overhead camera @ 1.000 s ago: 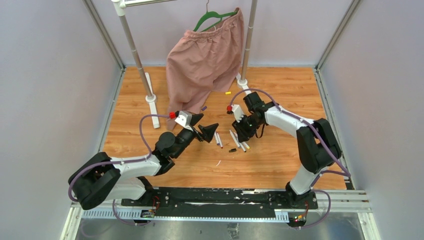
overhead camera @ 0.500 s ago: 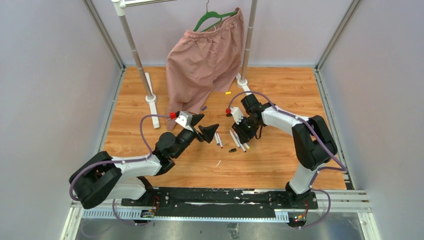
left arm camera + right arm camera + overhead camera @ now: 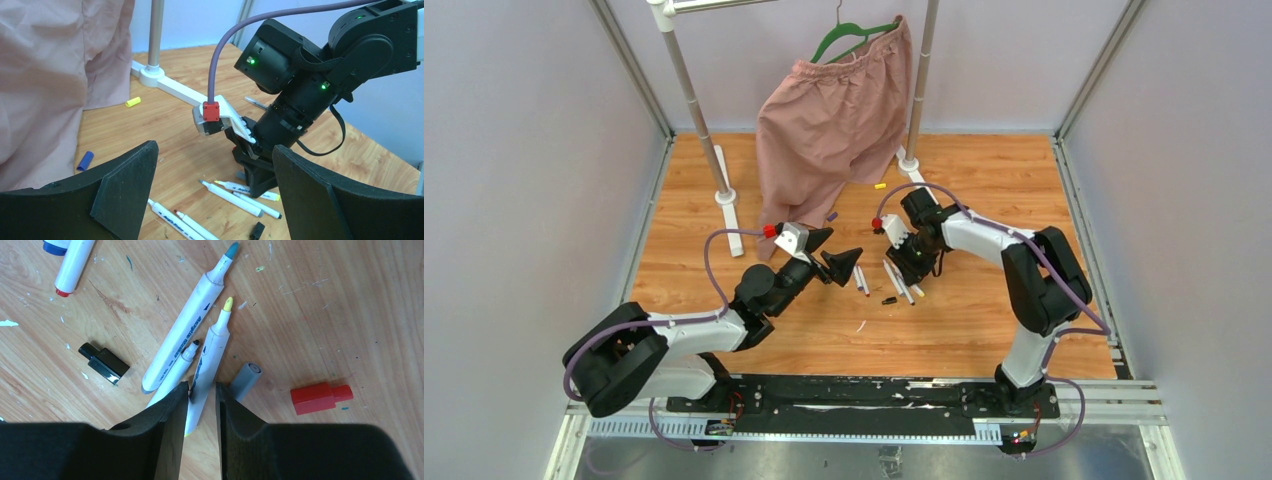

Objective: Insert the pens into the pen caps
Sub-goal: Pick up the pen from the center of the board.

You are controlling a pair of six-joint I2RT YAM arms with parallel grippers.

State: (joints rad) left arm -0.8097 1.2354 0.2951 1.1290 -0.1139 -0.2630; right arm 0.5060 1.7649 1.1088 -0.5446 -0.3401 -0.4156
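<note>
Several white pens lie in a loose cluster mid-table. In the right wrist view my right gripper (image 3: 202, 385) is down at the tabletop, its narrow jaws part open around the barrel of the yellow-tipped pen (image 3: 212, 347), which still rests on the wood. Beside that pen lie a blue-tipped pen (image 3: 185, 335) and a black-tipped pen (image 3: 182, 360). A grey cap (image 3: 245, 381), a red cap (image 3: 317, 396) and a black cap (image 3: 104, 362) lie close by. My left gripper (image 3: 834, 250) hovers wide open and empty left of the cluster, above two more pens (image 3: 175, 220).
Pink shorts (image 3: 834, 120) hang from a green hanger on a rack, whose white feet (image 3: 725, 195) stand on the table behind the arms. A yellow cap (image 3: 880, 185) and a purple cap (image 3: 832, 215) lie near the shorts. The enclosure walls close in on both sides.
My right arm has shifted slightly left over the pen cluster. The left arm and its open jaws have stayed put.
</note>
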